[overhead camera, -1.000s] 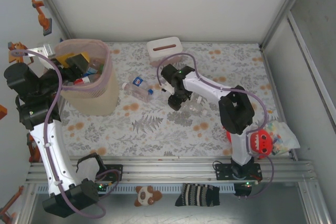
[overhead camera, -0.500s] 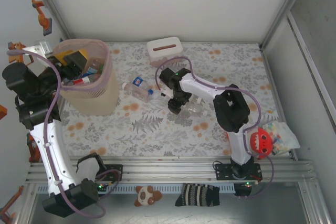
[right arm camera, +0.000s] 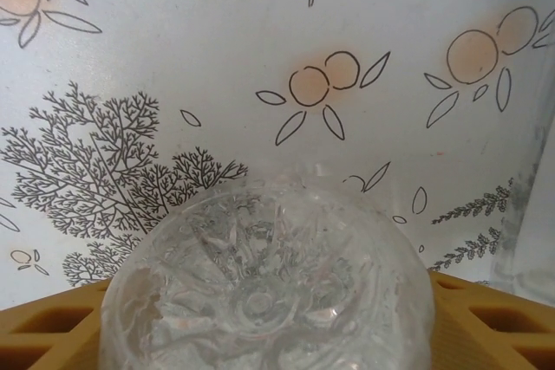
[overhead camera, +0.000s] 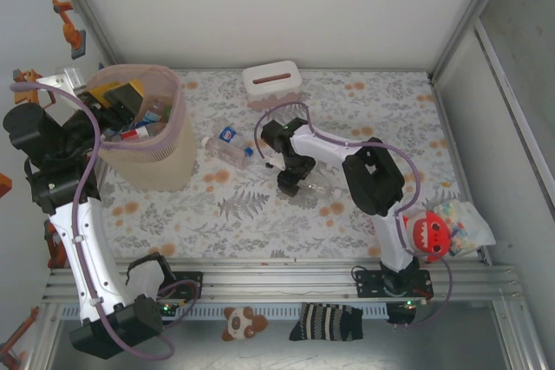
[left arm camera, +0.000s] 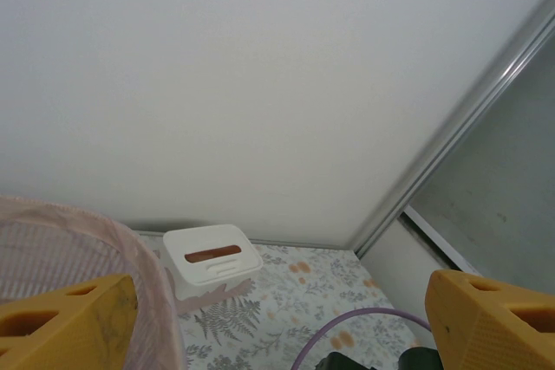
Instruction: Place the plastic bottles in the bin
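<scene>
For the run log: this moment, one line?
left end effector open over bin; right end effector still open around clear bottle; labelled bottle on table

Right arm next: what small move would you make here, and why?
Probably close the right gripper. Its fingers flank the clear bottle but seem not yet closed on it, low over the table. The bin stands off to the left, so the bottle should be held before travelling there.

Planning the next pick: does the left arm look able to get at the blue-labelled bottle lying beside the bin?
Probably, though not directly: the left tool hangs open above the bin, which stands between it and the bottle; nothing else blocks.
</scene>
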Tool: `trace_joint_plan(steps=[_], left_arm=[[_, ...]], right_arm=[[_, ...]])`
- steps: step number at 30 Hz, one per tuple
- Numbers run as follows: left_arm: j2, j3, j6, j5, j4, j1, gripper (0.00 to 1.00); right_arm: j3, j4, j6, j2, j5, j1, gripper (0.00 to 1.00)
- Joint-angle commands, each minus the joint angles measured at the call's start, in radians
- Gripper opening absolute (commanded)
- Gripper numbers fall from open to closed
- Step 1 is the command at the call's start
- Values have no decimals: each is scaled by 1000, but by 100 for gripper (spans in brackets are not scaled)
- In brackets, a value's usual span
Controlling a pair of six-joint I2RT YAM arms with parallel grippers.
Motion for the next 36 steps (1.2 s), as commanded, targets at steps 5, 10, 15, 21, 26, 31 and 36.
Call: trace_joint_plan(steps=[5,10,15,21,26,31,36], left_arm=[[-11,4,-10,24,36,-3,86],[-12,4,-17,23,41,-3,86],[-15,6,-36,24,59,-6,86],[-15,3,-53,24,81,-26,86],[-13,7,-27,11,76,-97,86],[-3,12,-15,-5,83,-169,86],[14,13,-22,-4,107,-221,85]], right_arm=[[0,-32,3,-7,6,8,64],[2,-37,15,-28,-5,9,62],[3,-36,38,-79,-39,9,61],[7,-15,76,-171,-110,8,60],[8,25,120,-270,-192,7,60],[9,97,187,-382,-270,2,59],[4,191,259,-493,-315,-4,58]])
